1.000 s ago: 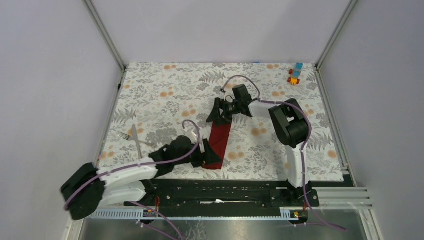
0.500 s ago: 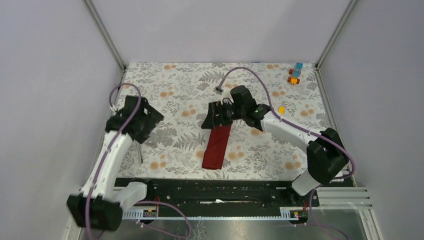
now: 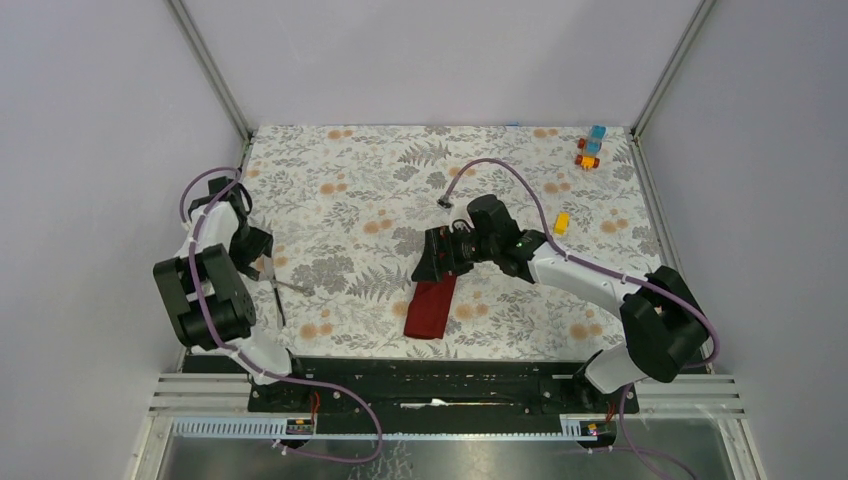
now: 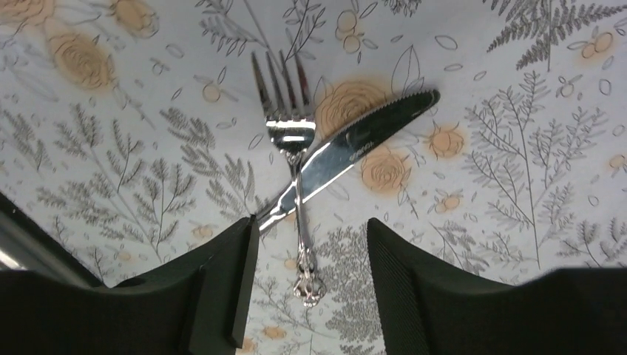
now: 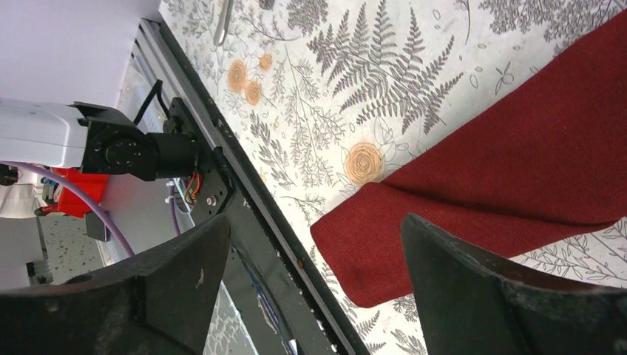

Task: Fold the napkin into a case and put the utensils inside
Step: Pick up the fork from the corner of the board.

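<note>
Napkin (image 3: pixel 428 308), folded into a narrow red case, lies near the middle of the desk's (image 3: pixel 330 170) near edge, the right tool (image 3: pixel 432 256) open over its far end, the left tool (image 4: pixel 310 251) open above the crossed fork (image 4: pixel 288 126) and knife (image 4: pixel 370 137) by the left edge, toy blocks (image 3: pixel 590 150) in the far right corner.

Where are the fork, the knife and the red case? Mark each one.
fork (image 4: pixel 287 133), left wrist view, base of the tines.
knife (image 4: pixel 355 148), left wrist view, middle of the blade.
red case (image 3: pixel 427 310), top external view, middle of the visible cloth.
</note>
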You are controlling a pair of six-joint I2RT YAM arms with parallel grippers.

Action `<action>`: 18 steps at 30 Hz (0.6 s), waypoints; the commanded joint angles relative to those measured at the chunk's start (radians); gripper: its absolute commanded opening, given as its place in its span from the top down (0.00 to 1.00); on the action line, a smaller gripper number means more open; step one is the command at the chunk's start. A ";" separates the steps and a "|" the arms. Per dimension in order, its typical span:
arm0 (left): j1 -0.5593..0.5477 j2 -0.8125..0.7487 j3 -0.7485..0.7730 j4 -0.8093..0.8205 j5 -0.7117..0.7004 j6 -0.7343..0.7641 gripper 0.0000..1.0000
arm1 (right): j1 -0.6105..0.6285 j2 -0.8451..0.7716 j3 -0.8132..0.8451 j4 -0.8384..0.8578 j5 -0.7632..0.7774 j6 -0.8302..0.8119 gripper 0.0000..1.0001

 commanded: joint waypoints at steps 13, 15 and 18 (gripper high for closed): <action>0.027 0.201 0.007 0.096 0.024 -0.072 0.52 | -0.002 -0.039 -0.015 0.073 0.024 -0.004 0.08; 0.030 0.205 -0.012 0.110 0.037 -0.072 0.58 | -0.003 -0.039 -0.016 0.073 0.025 -0.005 0.08; 0.034 0.213 -0.035 0.126 0.032 -0.079 0.68 | -0.004 -0.041 -0.017 0.073 0.033 -0.007 0.08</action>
